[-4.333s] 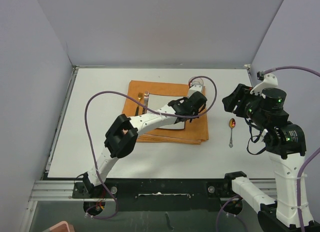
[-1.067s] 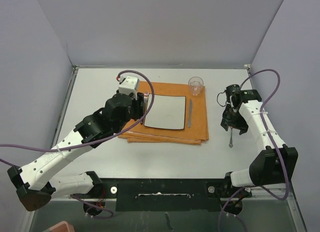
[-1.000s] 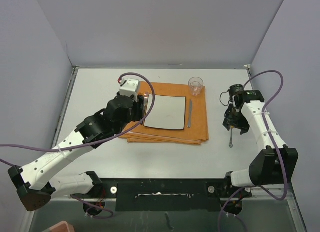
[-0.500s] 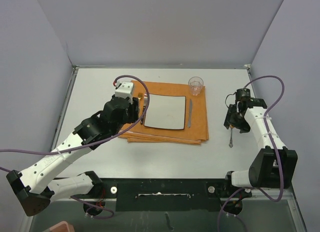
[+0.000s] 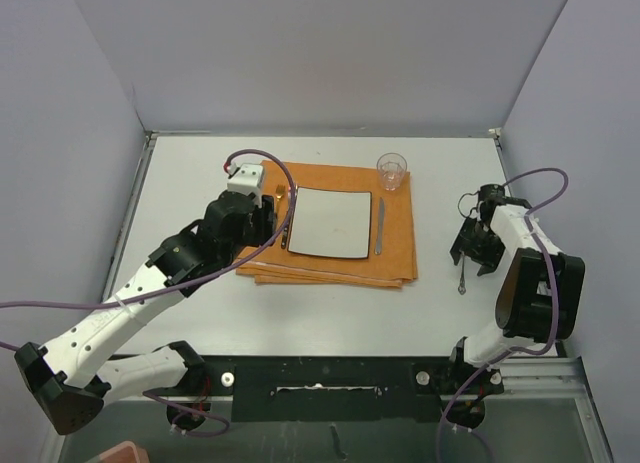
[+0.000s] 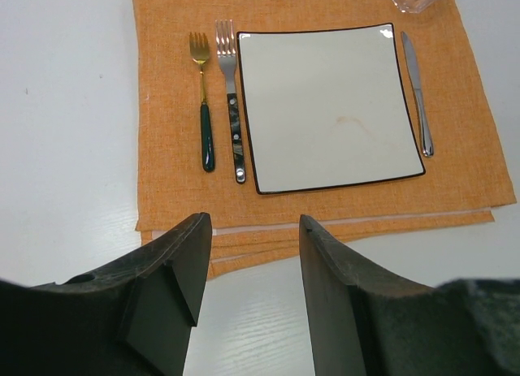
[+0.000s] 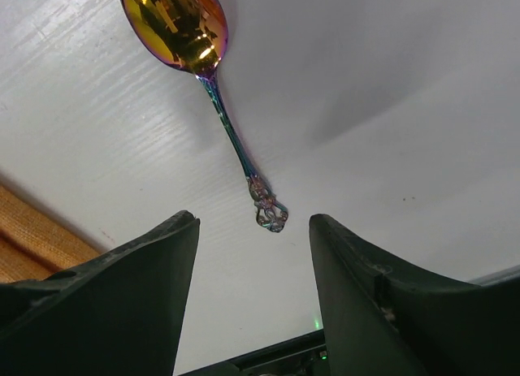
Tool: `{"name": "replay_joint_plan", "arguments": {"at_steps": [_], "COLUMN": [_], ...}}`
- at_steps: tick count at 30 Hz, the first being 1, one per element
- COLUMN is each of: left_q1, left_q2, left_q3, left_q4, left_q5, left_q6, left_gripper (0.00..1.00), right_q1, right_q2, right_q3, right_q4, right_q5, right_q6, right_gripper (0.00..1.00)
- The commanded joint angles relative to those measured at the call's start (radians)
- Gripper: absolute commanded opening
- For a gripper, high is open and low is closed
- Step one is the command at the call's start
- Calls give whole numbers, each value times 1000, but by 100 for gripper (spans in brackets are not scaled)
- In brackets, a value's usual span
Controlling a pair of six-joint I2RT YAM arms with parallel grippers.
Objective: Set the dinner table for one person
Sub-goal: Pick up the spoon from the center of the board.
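The left gripper (image 6: 252, 230) hangs over the near edge of an orange mat (image 6: 171, 189), jaws apart and holding nothing. The mat lies in the middle of the dinner table (image 5: 330, 313). On it, side by side, are a gold fork (image 6: 203, 108), a silver fork (image 6: 234, 116), a square white plate (image 6: 329, 108) and a knife (image 6: 416, 92), with a clear cup (image 5: 391, 170) at the far corner. Off the mat to the right, a spoon (image 7: 177, 27) lies on the bare tabletop. The right gripper (image 7: 253, 223) is at its handle end, jaws apart and not pinching it.
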Motion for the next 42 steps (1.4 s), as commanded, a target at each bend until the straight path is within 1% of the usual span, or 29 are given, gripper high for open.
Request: {"name": "replay_joint_plan", "arguments": {"at_steps": [1,5,9,12,18,27,30,32,33,38,42], "left_q1": [22,32,41,50,65,86,90,93,94,106,106], "left_q2": [-4,15,20,15,-1,-23,-27,-33,-36,-41,-36], "left_q3": [15,27,35,36,34,41,38,36,36,37,38], "left_q4": [80,89,90,90,88,72,69,65,62,58,59], "left_q5": [38,54,62,70,80,88,90,90,89,90,93], "left_q6": [7,11,19,19,16,19,19,20,20,25,22], "left_gripper": [46,46,46,46,46,46,46,46,46,46,46], "right_q1": [3,5,3,3,6,13,15,14,14,18,27], "right_q2": [37,87,114,131,155,200,211,216,216,195,132], "right_q3": [8,25,25,23,11,0,-5,-10,-11,-20,-8], "right_q4": [65,74,87,94,115,152,163,168,170,177,191], "right_q5": [-25,-27,-31,-31,-45,-64,-68,-70,-72,-83,-114], "right_q6": [31,39,47,51,67,94,96,98,98,97,73], "right_gripper": [57,56,51,43,39,25,15,4,0,0,0]}}
